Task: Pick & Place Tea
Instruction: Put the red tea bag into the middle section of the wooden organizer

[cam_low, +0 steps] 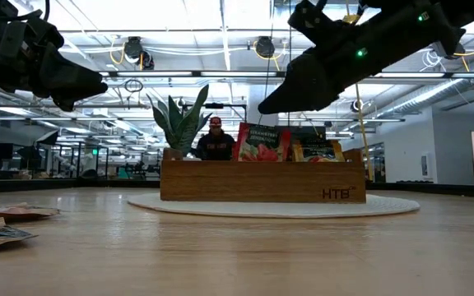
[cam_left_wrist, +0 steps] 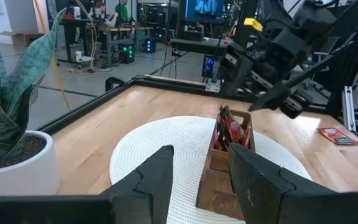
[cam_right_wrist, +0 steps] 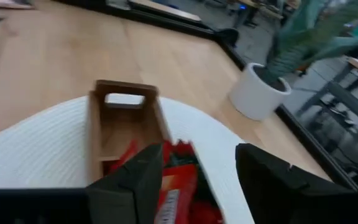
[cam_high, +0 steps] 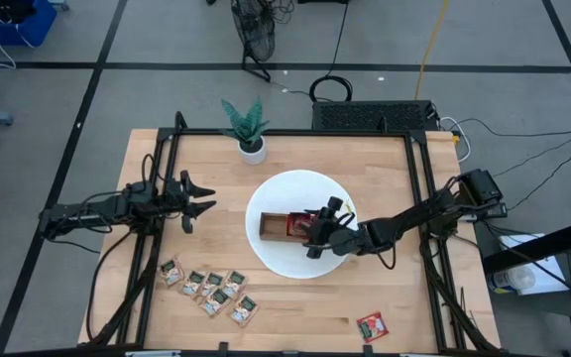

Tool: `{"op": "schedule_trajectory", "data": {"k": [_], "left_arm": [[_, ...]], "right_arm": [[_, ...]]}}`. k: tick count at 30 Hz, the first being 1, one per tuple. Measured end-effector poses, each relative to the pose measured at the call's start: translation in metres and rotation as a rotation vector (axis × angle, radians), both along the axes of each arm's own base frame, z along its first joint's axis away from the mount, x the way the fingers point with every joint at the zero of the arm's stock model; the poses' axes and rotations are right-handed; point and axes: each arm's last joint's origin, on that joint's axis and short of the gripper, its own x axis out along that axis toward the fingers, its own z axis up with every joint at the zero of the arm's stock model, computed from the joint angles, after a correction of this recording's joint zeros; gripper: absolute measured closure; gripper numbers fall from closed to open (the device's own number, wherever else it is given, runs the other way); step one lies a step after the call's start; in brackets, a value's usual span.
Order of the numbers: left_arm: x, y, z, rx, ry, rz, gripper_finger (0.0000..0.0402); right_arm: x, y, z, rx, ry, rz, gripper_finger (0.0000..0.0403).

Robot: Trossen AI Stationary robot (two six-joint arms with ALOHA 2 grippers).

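A brown wooden tray (cam_high: 274,226) lies on a round white mat (cam_high: 266,258) at the table's middle. Red tea sachets (cam_low: 262,142) stand upright in its right-hand compartment, with an orange-yellow one (cam_low: 315,150) beside them. My right gripper (cam_right_wrist: 197,180) hovers open just above those red sachets (cam_right_wrist: 179,174), slanting down from the right and touching nothing. Several loose sachets (cam_high: 211,288) lie flat near the table's front left, and a single red one (cam_high: 372,325) lies at the front right. My left gripper (cam_high: 198,198) waits open at the left, level, pointing at the tray (cam_left_wrist: 219,168).
A potted plant in a white pot (cam_high: 251,147) stands at the far side, behind the mat. Black frame rails (cam_high: 419,198) run along the table's left and right sides. Bare wood lies between the mat and the loose sachets. A person (cam_low: 215,141) sits in the room beyond.
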Motion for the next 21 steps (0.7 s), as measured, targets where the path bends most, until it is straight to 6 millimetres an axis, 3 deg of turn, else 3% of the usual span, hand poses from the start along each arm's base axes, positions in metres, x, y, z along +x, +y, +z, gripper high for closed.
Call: {"op": "schedule_trajectory", "data": {"k": [4,7,16,19,21], "left_arm": [[0.0,0.0,0.0,0.0,0.0,0.0,0.0245],[0.0,0.0,0.0,0.0,0.0,0.0,0.0245],[0.0,0.0,0.0,0.0,0.0,0.0,0.0245],[0.0,0.0,0.0,0.0,0.0,0.0,0.0245],[0.0,0.0,0.0,0.0,0.0,0.0,0.0245]], "right_arm": [[0.0,0.005,-0.001,0.04,0.009,0.081,0.0218],[0.0,0.014,-0.001,0.161,-0.002,0.199,0.0223],[-0.006,0.064,0.008,0.808,-0.016,0.877,0.0214],[-0.008,0.074,0.011,0.913,-0.043,0.868,0.0211],[-0.013,0.084,0.006,0.914,0.048,0.802,0.0213]]}}
